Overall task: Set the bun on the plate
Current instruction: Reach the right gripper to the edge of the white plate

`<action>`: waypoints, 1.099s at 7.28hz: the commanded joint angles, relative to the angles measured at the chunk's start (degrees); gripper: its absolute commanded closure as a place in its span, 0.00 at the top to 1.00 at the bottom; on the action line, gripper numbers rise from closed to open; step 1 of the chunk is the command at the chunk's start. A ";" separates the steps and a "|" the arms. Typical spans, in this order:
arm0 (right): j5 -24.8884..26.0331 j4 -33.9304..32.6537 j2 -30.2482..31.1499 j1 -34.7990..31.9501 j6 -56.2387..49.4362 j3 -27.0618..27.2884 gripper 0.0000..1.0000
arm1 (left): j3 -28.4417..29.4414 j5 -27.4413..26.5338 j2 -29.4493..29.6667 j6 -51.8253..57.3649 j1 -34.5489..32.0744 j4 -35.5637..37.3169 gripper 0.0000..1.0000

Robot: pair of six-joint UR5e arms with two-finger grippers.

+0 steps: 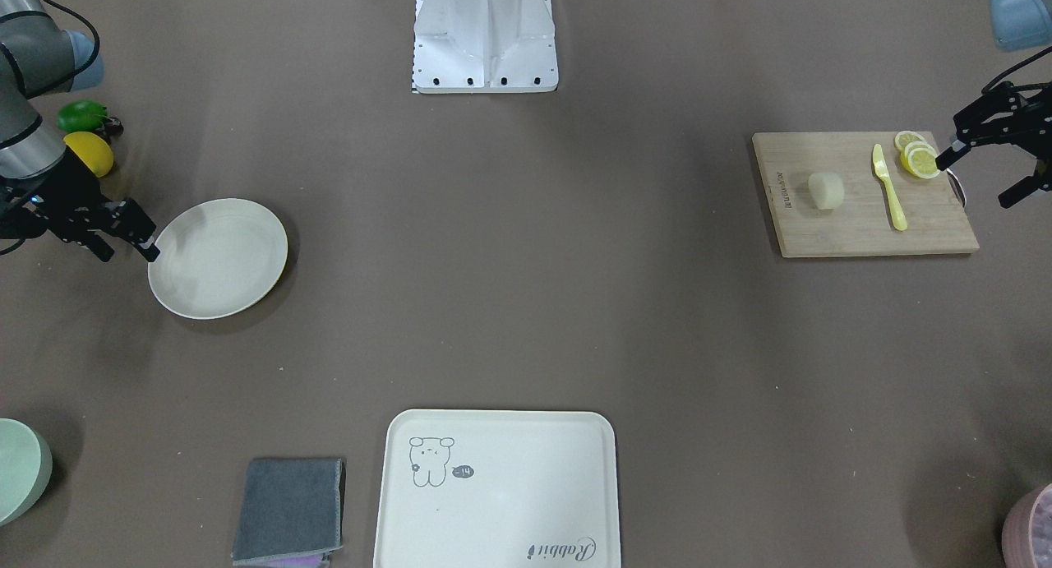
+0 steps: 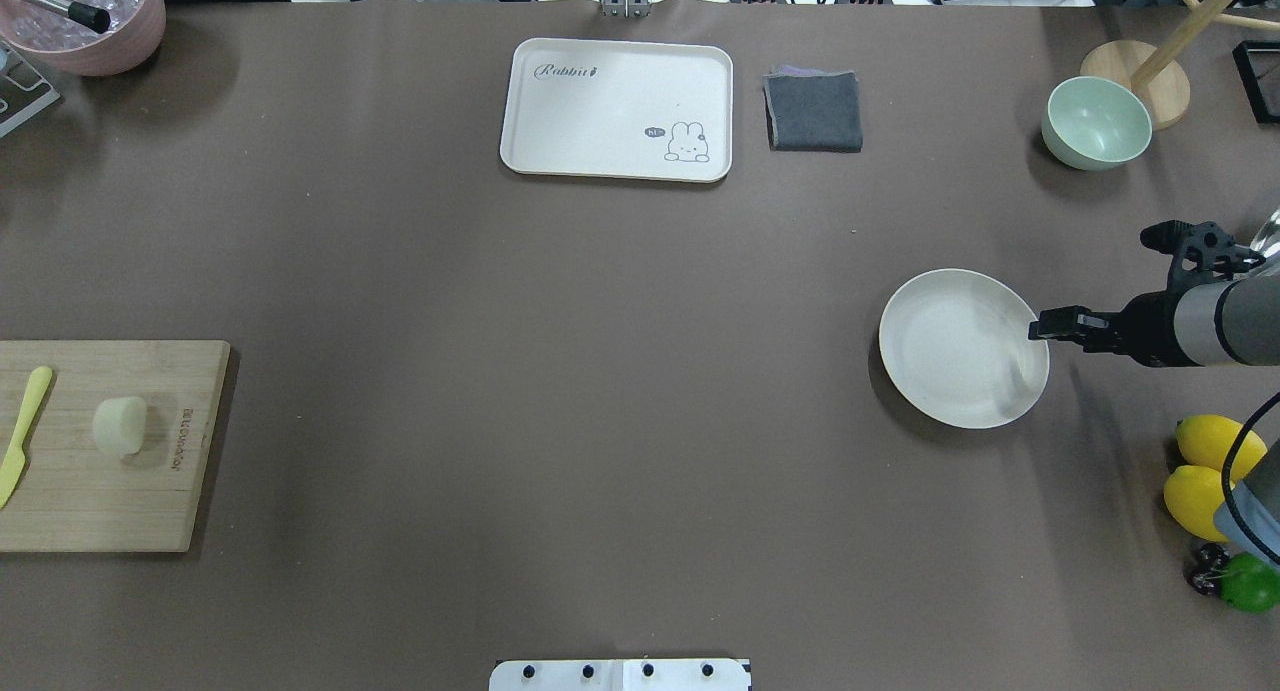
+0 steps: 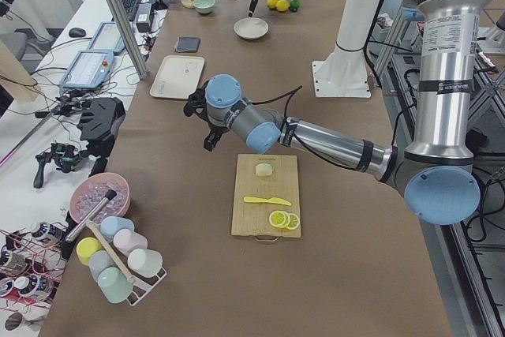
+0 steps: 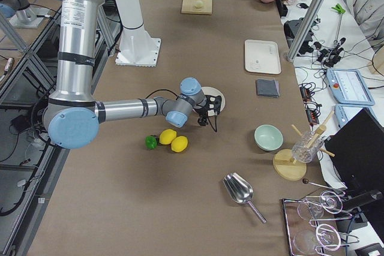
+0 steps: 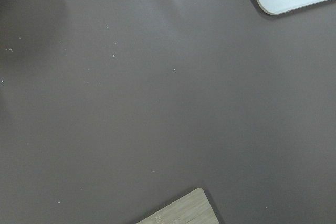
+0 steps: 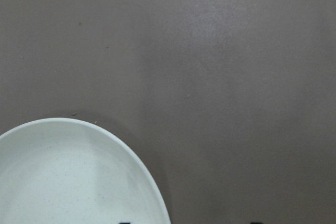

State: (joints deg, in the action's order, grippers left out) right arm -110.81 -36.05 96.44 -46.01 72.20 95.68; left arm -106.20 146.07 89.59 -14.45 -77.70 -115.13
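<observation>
You've got dark brown table (image 1: 526, 305), plain cream-white plate (image 1: 218, 258), pale cream bun (image 1: 826, 190), light wood-grain board (image 1: 855, 231) with dark lettering, yellow knife (image 1: 889, 188), yellow lemon slices (image 1: 918, 157), cream tray (image 1: 526, 486) with grey line-drawn rabbit and script, dark grey cloth (image 1: 289, 510), pale green bowl (image 2: 1096, 121)

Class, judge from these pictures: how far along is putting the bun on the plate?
Nothing is done: the bun lies on the cutting board, the plate is empty. In hand: the left gripper open near the board, the right gripper open at the plate's rim. Left: grasp, carry, place.
</observation>
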 commanded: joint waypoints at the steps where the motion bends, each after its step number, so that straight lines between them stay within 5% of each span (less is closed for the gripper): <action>1: 2.26 0.36 -0.29 3.28 3.29 -0.40 0.64 | -0.06 0.00 0.06 -0.05 0.00 -0.09 0.98; 4: 1.75 0.36 2.16 4.18 3.47 2.74 0.00 | -0.15 0.00 0.06 -0.06 0.00 -0.53 0.98; 8: 1.83 -0.07 2.09 4.79 8.17 7.13 0.00 | -0.24 0.00 0.06 -0.14 0.00 -0.53 0.98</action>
State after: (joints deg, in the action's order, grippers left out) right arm -109.20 -35.91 98.99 -41.59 77.11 100.74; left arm -106.32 146.07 89.65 -14.52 -77.69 -115.66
